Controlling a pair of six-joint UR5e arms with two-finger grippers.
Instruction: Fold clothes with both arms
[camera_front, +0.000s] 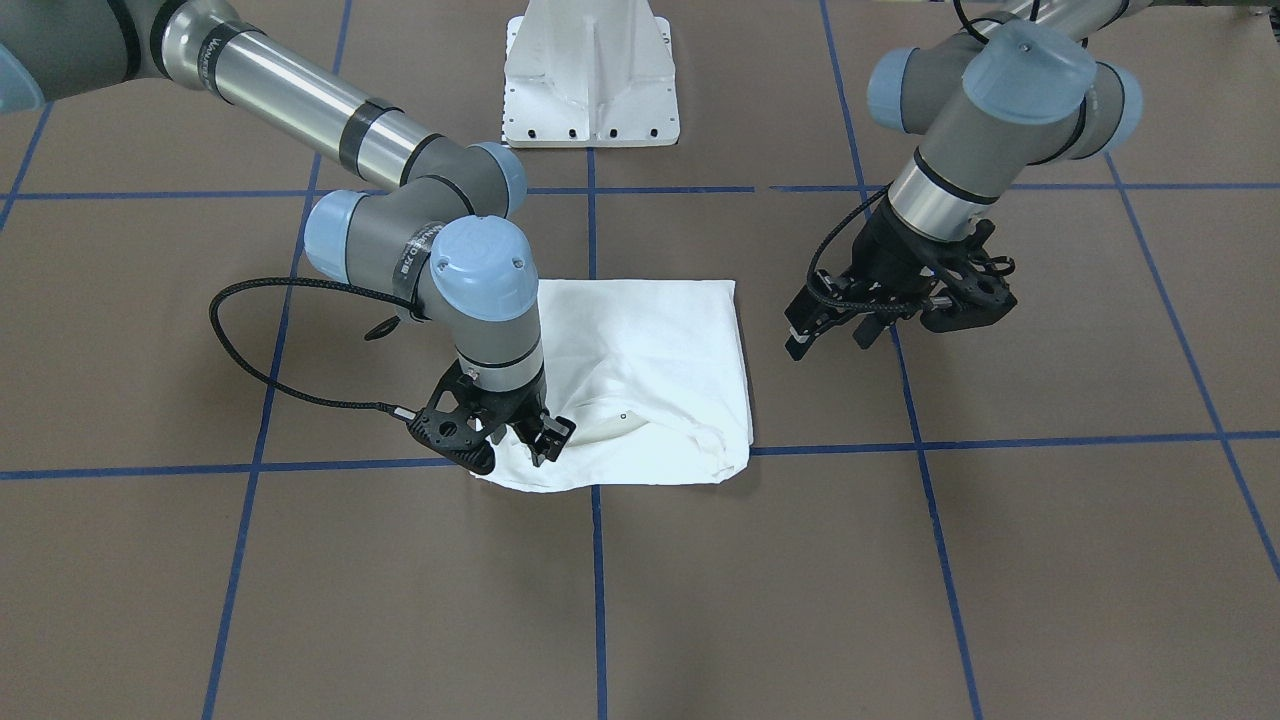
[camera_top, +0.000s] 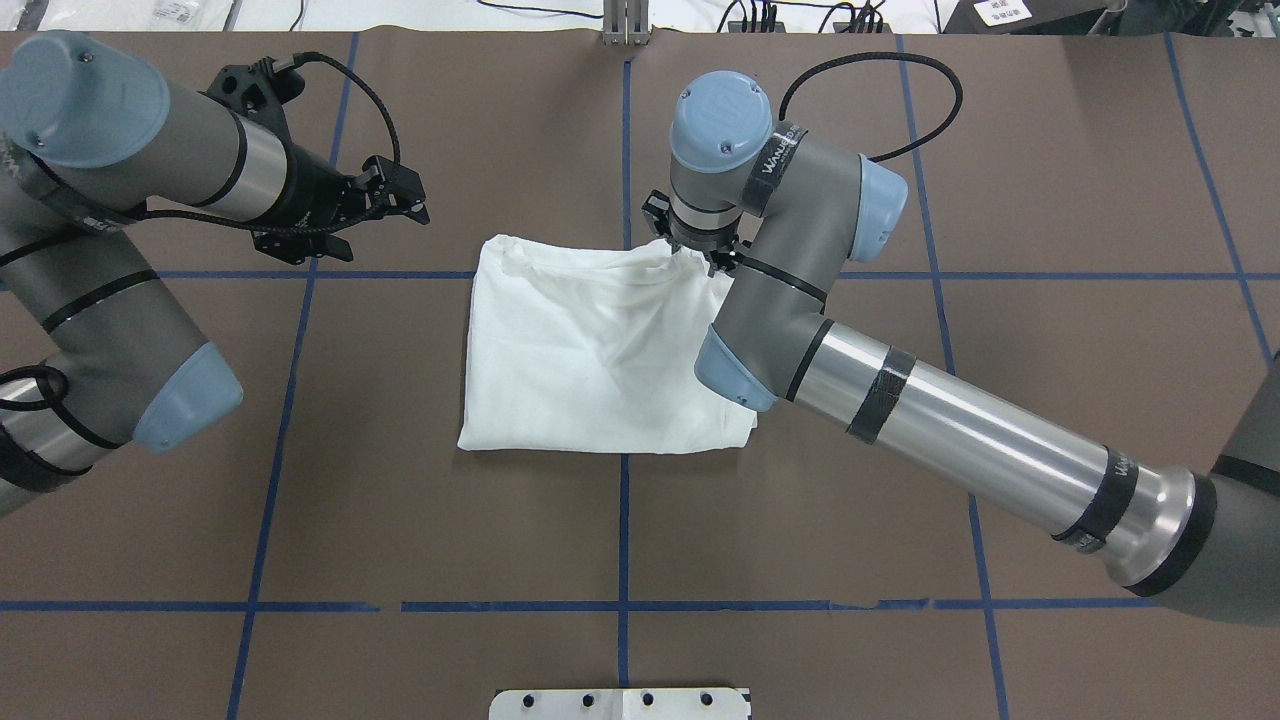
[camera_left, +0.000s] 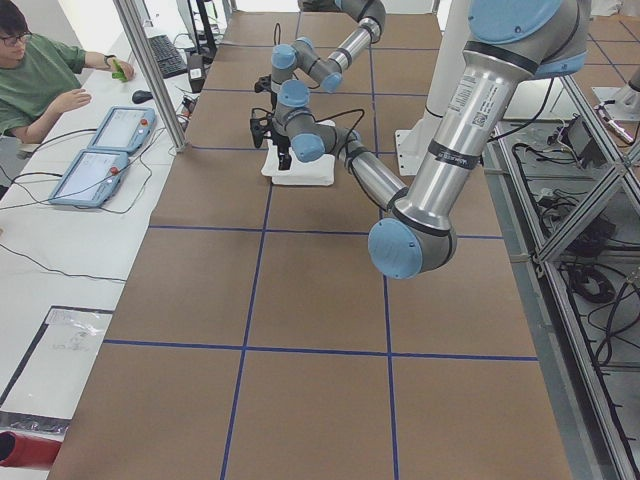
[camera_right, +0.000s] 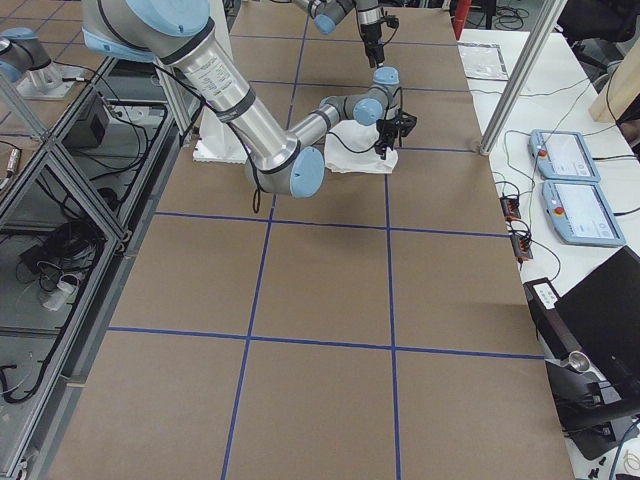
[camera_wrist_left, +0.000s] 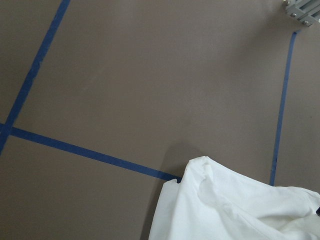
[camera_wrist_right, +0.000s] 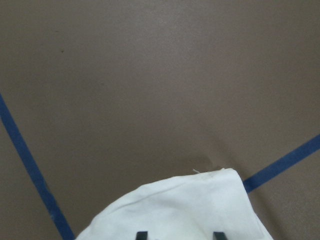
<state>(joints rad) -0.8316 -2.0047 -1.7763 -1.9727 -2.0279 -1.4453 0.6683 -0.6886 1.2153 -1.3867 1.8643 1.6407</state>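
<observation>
Of the two claws, the right gripper (camera_front: 545, 440) is sitting down on the T-shirt (camera_front: 650, 340), at the corner lying farthest from the pedestal base (camera_front: 590, 80) on the robot's right. Its fingertips (camera_wrist_right: 141, 235) are standing apart with white cloth between them, but I cannot tell whether they are clamping that cloth or only straddling it.

The T-shirt is lying on the table (camera_front: 1000, 560) straight out from the pedestal base, towards the operators' side. It is already showing as a compact, nearly square packet, with no sleeve trailing out and no print in sight, so the folding is looking well advanced. The edge nearest the pedestal base is lying straight and flat. The edge farthest from it is bunching up, with a rolled ridge and loose corners. What is remaining, as I judge it, is one closing fold or a smoothing of that far edge.

The left gripper (camera_front: 830, 340) is hovering above the table, out from the pedestal base on the robot's left and clear of the cloth, with its jaws spread and nothing in them.

The front-facing view is showing the rumpled far edge and the right gripper's contact, which the overhead view is hiding under the right arm's wrist. The overhead view is showing the tidy near edge instead. Only the right wrist camera is showing cloth between the fingertips. The exterior left view alone is showing a person (camera_left: 40, 75) sitting at a side desk.
</observation>
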